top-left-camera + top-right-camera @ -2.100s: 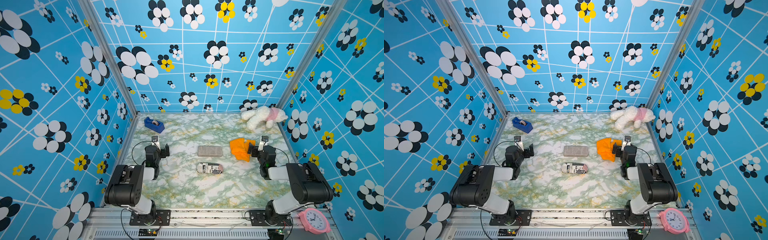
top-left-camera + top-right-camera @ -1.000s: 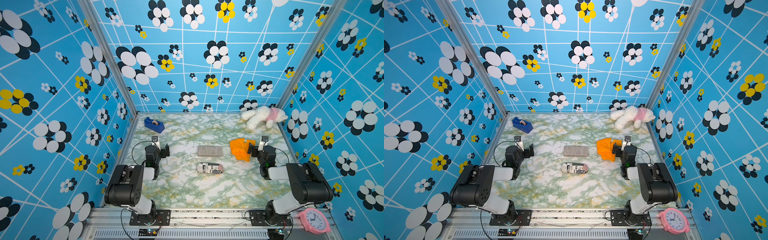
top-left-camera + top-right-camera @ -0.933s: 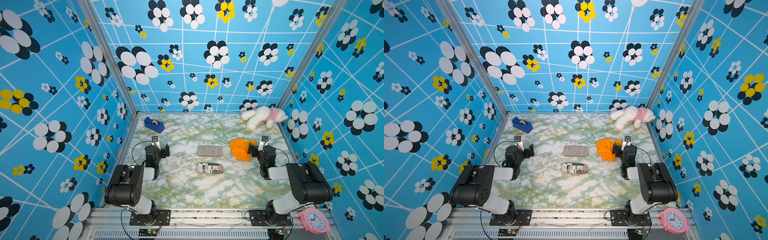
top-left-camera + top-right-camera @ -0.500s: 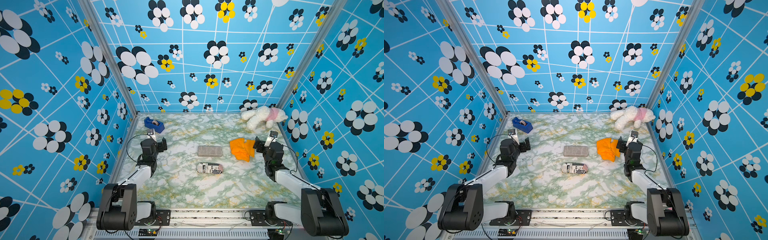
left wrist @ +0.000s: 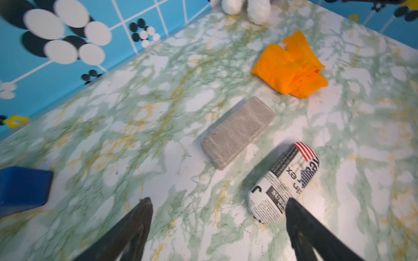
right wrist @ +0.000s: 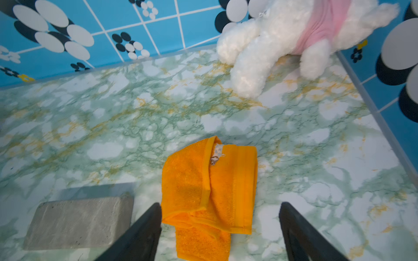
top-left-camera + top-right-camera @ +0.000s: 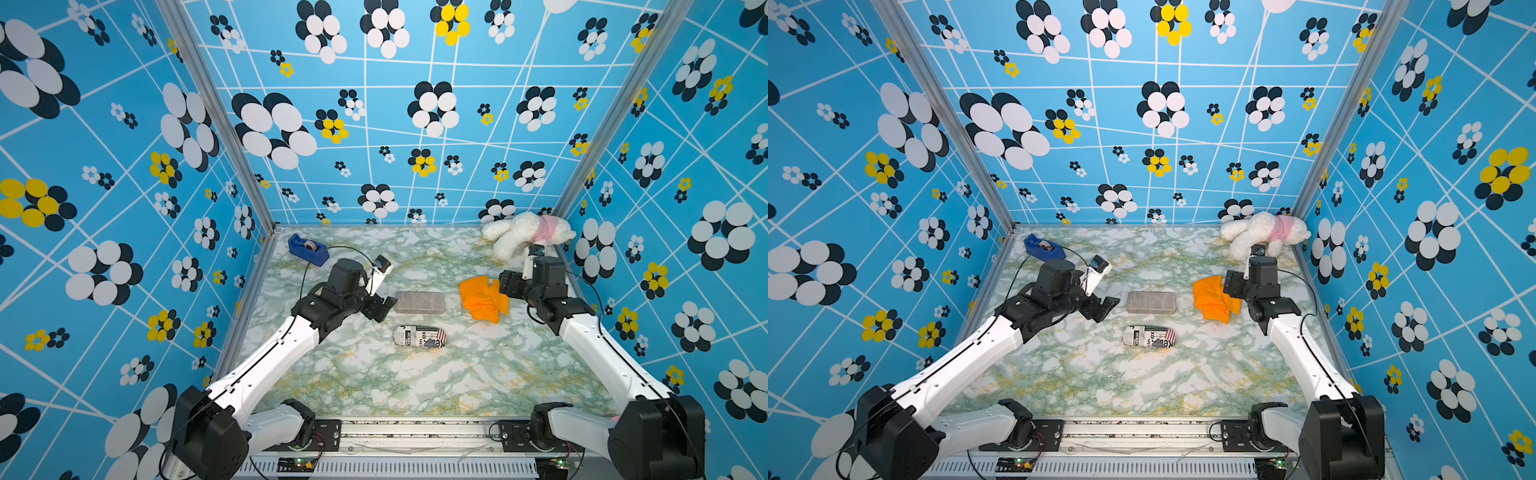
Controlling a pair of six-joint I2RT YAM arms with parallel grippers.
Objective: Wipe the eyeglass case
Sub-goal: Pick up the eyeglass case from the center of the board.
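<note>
The eyeglass case [image 7: 419, 336] [image 7: 1148, 336], oval with a newspaper print, lies on the marble table's middle. My left gripper [image 7: 384, 309] [image 7: 1106, 309] hovers open to the case's back left, beside a grey oblong box [image 7: 419, 302]. In the left wrist view the case [image 5: 282, 183] lies just ahead of one finger of the open left gripper [image 5: 218, 201], untouched. An orange cloth [image 7: 482, 298] [image 6: 208, 187] lies crumpled right of the box. My right gripper [image 7: 503, 282] [image 6: 219, 204] hovers open high at the cloth's right side, the cloth lying loose below its fingers.
A blue tape dispenser [image 7: 307, 248] sits at the back left. A white plush toy [image 7: 523, 235] in pink lies at the back right corner. Patterned blue walls [image 7: 124, 208] close in the table on three sides.
Both grippers have risen over the table: the left gripper has moved right to the grey box's left end, the right gripper has stayed beside the orange cloth. The things on the table have not moved.
</note>
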